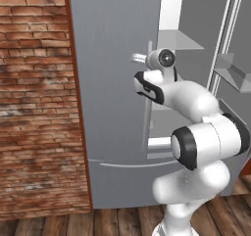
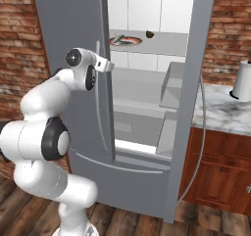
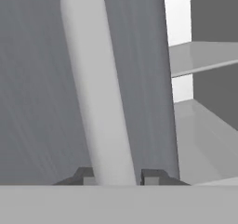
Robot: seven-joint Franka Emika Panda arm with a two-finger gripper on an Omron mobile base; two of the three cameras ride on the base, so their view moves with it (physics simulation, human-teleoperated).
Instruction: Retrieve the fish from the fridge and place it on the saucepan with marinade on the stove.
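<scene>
Dark finger tips (image 3: 86, 174) of end effector (image 3: 117, 177) sit clamped on smooth rounded grey handle (image 3: 100, 93), a long vertical bar on brushed-metal fridge (image 1: 112, 59) door. Fridge stands partly open w/ white interior and flat glass shelves. On upper shelf (image 2: 162, 43), approx 12 o'clock in right base view, lie a reddish-brown round dish (image 2: 125, 40) and small dark lump (image 2: 150, 34); can't make out fish. Rough brick wall (image 1: 34, 107) at 9 o'clock; marbled bench (image 2: 223, 107) at 3 o'clock.
</scene>
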